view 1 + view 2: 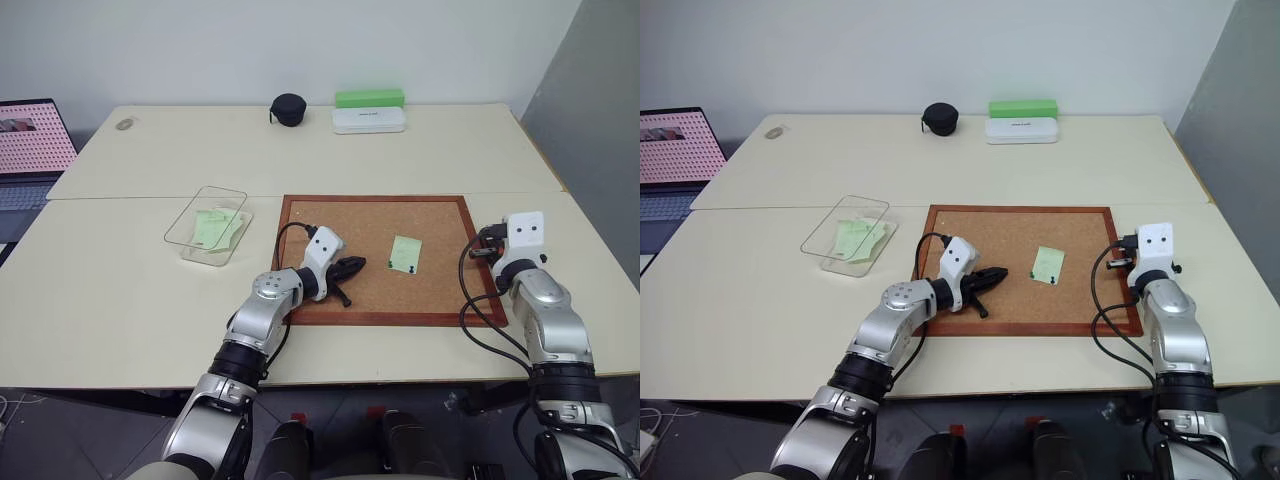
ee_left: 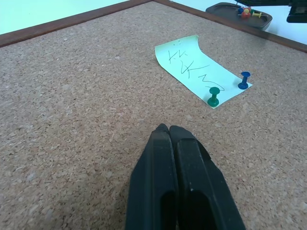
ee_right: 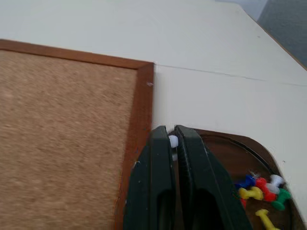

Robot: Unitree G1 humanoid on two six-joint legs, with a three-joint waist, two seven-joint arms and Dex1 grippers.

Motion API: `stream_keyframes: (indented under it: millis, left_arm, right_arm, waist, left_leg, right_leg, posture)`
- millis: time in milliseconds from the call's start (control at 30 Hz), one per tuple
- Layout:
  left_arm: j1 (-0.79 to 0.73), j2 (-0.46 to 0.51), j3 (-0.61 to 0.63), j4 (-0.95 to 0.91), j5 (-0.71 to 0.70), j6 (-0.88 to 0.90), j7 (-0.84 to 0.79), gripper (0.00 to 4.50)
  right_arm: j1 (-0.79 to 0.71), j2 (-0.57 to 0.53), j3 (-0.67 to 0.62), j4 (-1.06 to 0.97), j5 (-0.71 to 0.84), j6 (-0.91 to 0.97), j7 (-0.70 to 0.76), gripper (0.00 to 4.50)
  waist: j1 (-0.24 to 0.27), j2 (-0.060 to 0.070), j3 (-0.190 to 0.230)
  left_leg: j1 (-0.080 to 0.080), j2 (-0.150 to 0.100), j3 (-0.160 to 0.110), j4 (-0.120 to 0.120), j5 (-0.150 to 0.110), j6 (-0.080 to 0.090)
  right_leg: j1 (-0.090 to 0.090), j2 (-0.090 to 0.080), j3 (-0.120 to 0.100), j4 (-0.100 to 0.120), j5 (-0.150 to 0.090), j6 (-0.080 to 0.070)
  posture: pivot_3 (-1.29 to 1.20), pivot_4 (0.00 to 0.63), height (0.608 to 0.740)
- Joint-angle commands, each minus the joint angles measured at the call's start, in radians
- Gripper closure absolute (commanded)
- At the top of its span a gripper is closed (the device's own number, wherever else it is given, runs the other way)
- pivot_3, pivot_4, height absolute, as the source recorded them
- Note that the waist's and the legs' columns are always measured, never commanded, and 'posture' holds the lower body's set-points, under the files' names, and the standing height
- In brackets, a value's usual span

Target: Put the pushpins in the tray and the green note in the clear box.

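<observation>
The green note [image 1: 405, 254] lies on the cork board [image 1: 370, 215], held by a green pushpin [image 2: 213, 96] and a blue pushpin [image 2: 244, 80]. My left gripper [image 1: 352, 267] rests shut and empty on the cork, pointing at the note from a short way off. At the board's right edge my right gripper [image 3: 170, 132] is shut on a white pushpin [image 3: 173, 142], just over the rim of the dark brown tray [image 3: 230, 148]. Several coloured pushpins [image 3: 261, 189] lie in that tray. The clear box [image 1: 207, 225] stands left of the board with pale green slips inside.
At the table's far edge sit a black round pouch [image 1: 288, 109], a white oblong case [image 1: 369, 120] and a bright green box [image 1: 369, 98]. A laptop [image 1: 30, 140] stands off the table's left side. The table's right edge runs close to my right arm.
</observation>
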Motion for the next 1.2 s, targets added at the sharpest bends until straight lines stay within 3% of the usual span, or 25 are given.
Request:
stream_keyframes:
  millis: [33,600,867,1200]
  left_arm:
    - [0.003,0.000,-0.013,0.022,0.004,0.021,-0.010,4.50]
    - [0.008,0.007,-0.021,0.021,0.014,0.018,-0.024,4.50]
    - [0.014,0.006,-0.025,0.016,0.014,0.017,-0.029,4.50]
    - [0.016,0.002,-0.032,0.006,0.013,0.024,-0.036,4.50]
  right_arm:
    - [-0.032,-0.031,-0.027,0.020,-0.019,-0.025,-0.022,4.46]
    - [-0.026,-0.051,-0.017,0.035,-0.027,-0.037,-0.016,0.96]
    - [-0.019,-0.051,-0.012,0.009,-0.023,-0.055,0.004,0.96]
    - [0.128,0.017,0.056,-0.303,0.277,0.077,0.347,0.96]
  waist:
    - [0.000,0.000,0.000]
    - [0.000,0.000,0.000]
    - [0.000,0.000,0.000]
    - [0.001,0.000,0.000]
  left_leg:
    - [0.000,0.000,0.000,0.000,0.000,0.000]
    - [0.000,0.000,0.000,0.000,0.000,0.000]
    - [0.000,0.000,0.000,0.000,0.000,0.000]
    - [0.000,0.000,0.000,0.000,0.000,0.000]
  right_leg:
    - [0.000,0.000,0.000,0.000,0.000,0.000]
    - [0.000,0.000,0.000,0.000,0.000,0.000]
    - [0.000,0.000,0.000,0.000,0.000,0.000]
    - [0.000,0.000,0.000,-0.001,0.000,0.000]
  posture:
    - [0.00,0.150,0.740]
    - [0.00,0.150,0.740]
    - [0.00,0.150,0.740]
    - [0.00,0.150,0.740]
